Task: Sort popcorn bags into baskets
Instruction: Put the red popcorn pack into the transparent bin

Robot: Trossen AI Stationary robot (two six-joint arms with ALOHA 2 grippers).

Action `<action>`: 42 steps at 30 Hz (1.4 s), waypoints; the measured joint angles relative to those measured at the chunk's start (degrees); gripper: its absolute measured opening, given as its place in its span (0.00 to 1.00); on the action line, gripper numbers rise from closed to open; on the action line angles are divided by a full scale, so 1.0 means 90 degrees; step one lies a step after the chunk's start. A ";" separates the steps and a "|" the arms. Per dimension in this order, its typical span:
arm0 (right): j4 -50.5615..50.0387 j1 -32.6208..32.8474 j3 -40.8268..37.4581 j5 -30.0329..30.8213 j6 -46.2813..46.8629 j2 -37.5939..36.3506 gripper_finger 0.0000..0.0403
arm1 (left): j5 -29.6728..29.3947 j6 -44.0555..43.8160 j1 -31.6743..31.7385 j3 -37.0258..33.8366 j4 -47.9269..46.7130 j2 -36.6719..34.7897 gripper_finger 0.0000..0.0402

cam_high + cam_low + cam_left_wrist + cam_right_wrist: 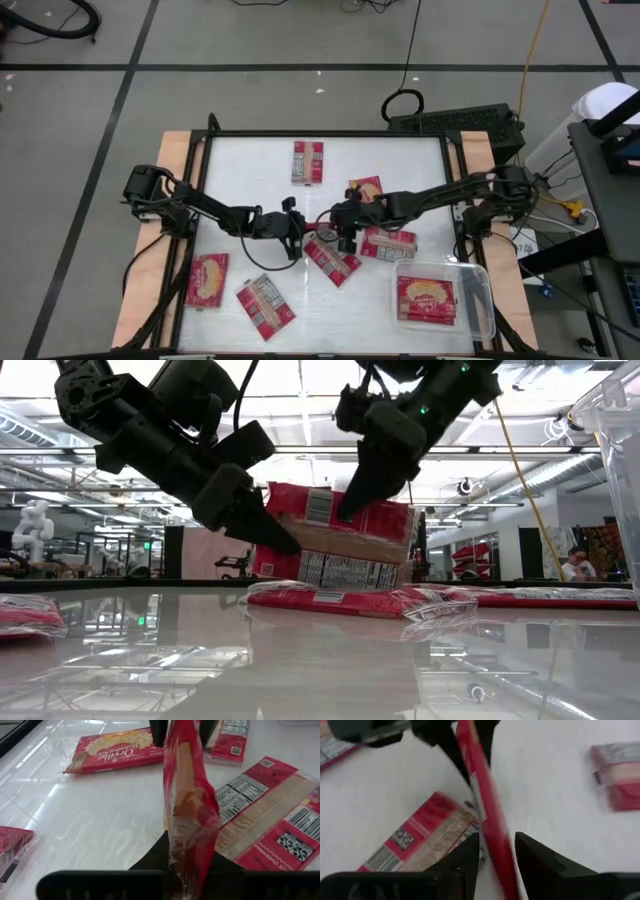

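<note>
One red popcorn bag [340, 545] stands on edge above the table middle, lifted between my two grippers. My left gripper [298, 228] comes at it from the table's left and is shut on it. My right gripper [342, 217] comes from the right and is part open around it. In the left wrist view the bag [187, 805] runs edge-on away from my fingers. The clear bin [482, 280] sits at the near right with one bag [427, 300] flat inside. Several more bags lie flat on the table. My left gripper [268, 532] pinches the bag's left end [192, 851] between its two fingers, slanting down from the table's left. The bag stands on edge, lifted clear of the bags below. My right gripper [350, 505] has the bag's upper right part [492, 837] between its two fingers [470, 855], slanting down from the right. The bag runs edge-on through the gap, with room to spare beside it.
Two bags [332, 262] [388, 243] lie right under and beside the held one. Others lie at the far middle [307, 161], behind the right gripper [367, 188] and near left [207, 279] [265, 302]. The table's raised frame [210, 140] bounds the white top.
</note>
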 joint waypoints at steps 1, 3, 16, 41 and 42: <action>-0.0004 -0.0018 0.0000 -0.0102 0.0000 0.0056 0.29 | 0.0002 0.0021 0.0000 0.0000 -0.0001 0.0000 0.06; -0.0007 -0.0057 0.0000 -0.0252 0.0009 0.0160 0.26 | 0.0002 0.0040 0.0000 0.0000 -0.0001 0.0000 0.04; -0.0958 0.0097 -0.0004 -0.0273 0.0567 -0.0297 0.05 | -0.0141 -0.0495 -0.0041 0.0005 -0.0017 -0.0010 0.38; -0.6473 0.2399 0.2968 0.0408 0.3221 -0.1802 0.03 | -0.0170 -0.1035 -0.0049 0.0005 -0.0301 -0.0007 0.50; -0.6719 0.2530 0.3037 0.0399 0.3389 -0.1802 0.03 | -0.0167 -0.1055 -0.0049 0.0005 -0.0310 -0.0007 0.49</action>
